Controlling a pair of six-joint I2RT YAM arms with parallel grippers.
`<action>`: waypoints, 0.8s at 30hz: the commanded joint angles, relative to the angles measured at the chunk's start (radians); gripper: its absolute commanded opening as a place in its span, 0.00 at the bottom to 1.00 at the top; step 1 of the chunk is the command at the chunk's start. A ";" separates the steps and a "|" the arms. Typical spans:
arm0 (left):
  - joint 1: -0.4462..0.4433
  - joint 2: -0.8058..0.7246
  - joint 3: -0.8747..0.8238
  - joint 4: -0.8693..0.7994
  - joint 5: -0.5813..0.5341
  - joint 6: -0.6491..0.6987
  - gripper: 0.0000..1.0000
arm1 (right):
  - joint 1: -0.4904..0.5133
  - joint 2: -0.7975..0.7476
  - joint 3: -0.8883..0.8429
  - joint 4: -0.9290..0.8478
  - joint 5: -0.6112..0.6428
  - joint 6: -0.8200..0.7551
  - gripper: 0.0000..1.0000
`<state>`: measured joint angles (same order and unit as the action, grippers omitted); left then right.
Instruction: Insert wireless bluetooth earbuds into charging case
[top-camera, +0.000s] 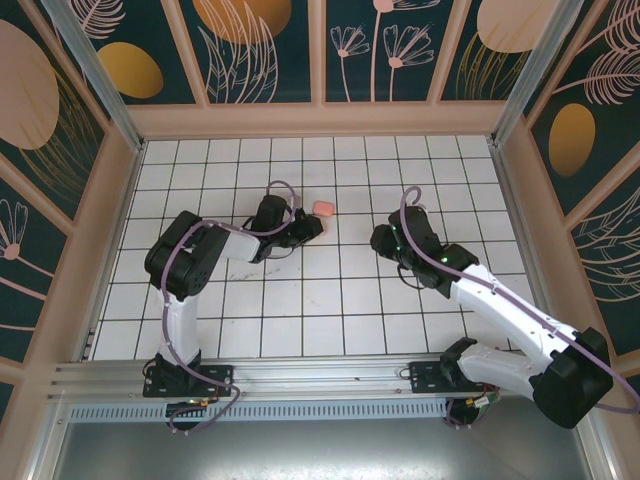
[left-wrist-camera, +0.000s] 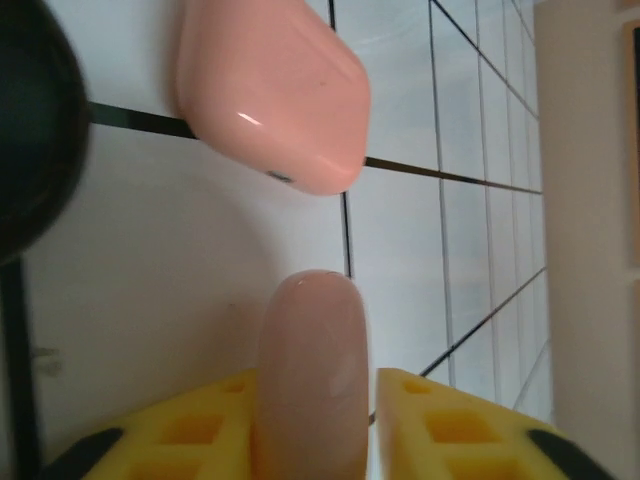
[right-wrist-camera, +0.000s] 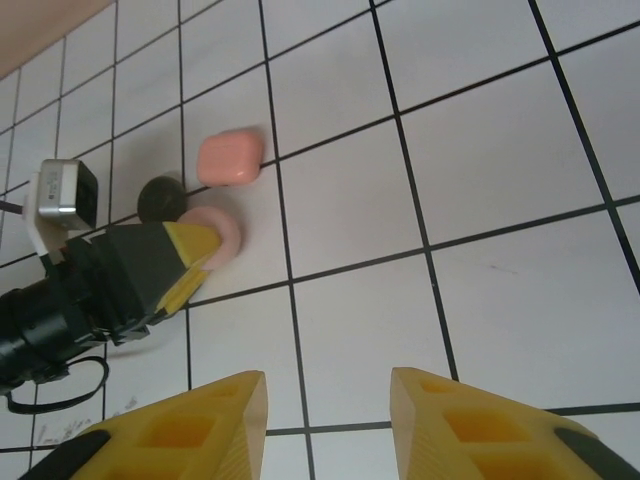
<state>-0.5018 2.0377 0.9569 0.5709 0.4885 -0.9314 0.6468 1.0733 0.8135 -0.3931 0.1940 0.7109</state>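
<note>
White tiled table (top-camera: 340, 300), two claws over it. Right claw (right-wrist-camera: 328, 390) hangs partly open, nothing in it. Left claw (left-wrist-camera: 312, 385) has one pale pink rounded piece (left-wrist-camera: 310, 350) between its fingers, can't tell if it's actually clamped. One shut pink case (left-wrist-camera: 270, 90) lies just beyond it, and one black round thing (left-wrist-camera: 30, 130) sits beside that.

Pink case (right-wrist-camera: 230, 158), white tiles (right-wrist-camera: 480, 180) (black grid lines).

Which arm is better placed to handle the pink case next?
Left, likely. The left end effector sits near the pink case, with a pale pink rounded piece between its fingers. The right end effector hangs open over bare tiles, well apart.
</note>
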 joint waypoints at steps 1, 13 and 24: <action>-0.004 0.009 0.009 -0.133 -0.045 0.034 0.41 | -0.010 -0.018 0.045 -0.011 0.021 -0.025 0.39; -0.003 -0.223 0.009 -0.401 -0.159 0.172 0.99 | -0.047 -0.055 0.108 -0.068 0.032 -0.064 0.78; -0.003 -0.675 -0.011 -0.566 -0.490 0.367 0.99 | -0.229 -0.101 0.088 0.005 0.331 -0.264 0.99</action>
<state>-0.5060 1.4464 0.9607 0.0742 0.1703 -0.6689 0.4622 0.9951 0.9100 -0.4442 0.3599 0.5404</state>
